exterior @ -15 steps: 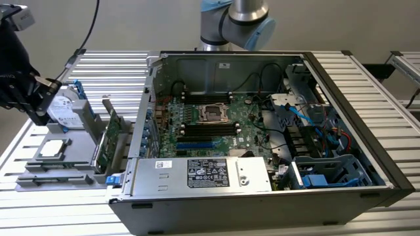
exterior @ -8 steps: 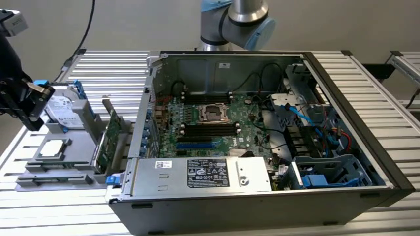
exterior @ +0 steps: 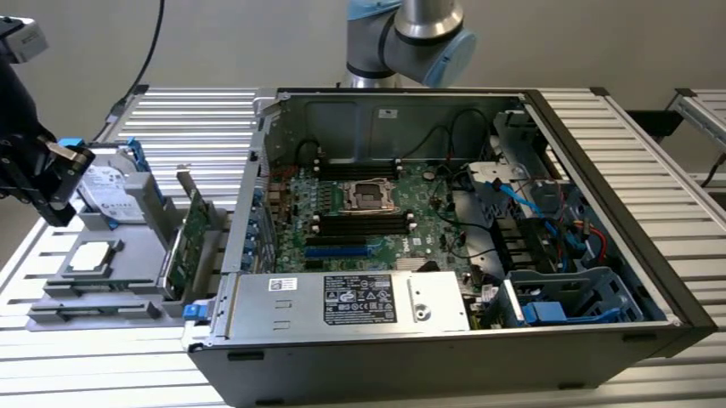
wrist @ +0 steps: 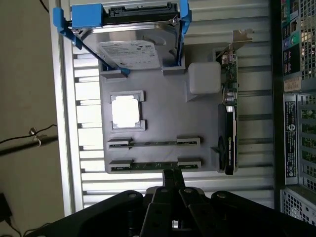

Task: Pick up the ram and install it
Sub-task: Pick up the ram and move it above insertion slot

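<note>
Pale grey wall behind, and under everything a counter of ribbed aluminium slats (exterior: 635, 153). On my exterior feed the big open black-and-grey computer case (exterior: 669, 289) takes up the middle of the counter, with its green motherboard (exterior: 363, 217) exposed and the silver-and-blue robot arm (exterior: 409, 34) rising behind it. Towards the counter's edge on the exterior view's left sits a flat grey plastic parts tray (wrist: 163, 118). From the wrist feed I can read its layout: a silver hard drive in a blue plastic bracket (wrist: 131, 52) stands at one end, a square silvery processor chip (wrist: 126, 111) lies in a framed pocket, a pale square block (wrist: 204, 77) rests near it, and a large green expansion card (wrist: 229, 123) stands on edge along the side nearest the case. The ram (wrist: 153, 165), a long narrow green circuit-board stick, lies in the outermost of two clip holders at the tray's end farthest from the hard drive. The black gripper (wrist: 173, 173) hangs over that end, its tips well above the ram stick. I read the fingers as drawn together, with only a thin seam between them and nothing held. On the exterior feed the gripper sits well above the tray.
</note>
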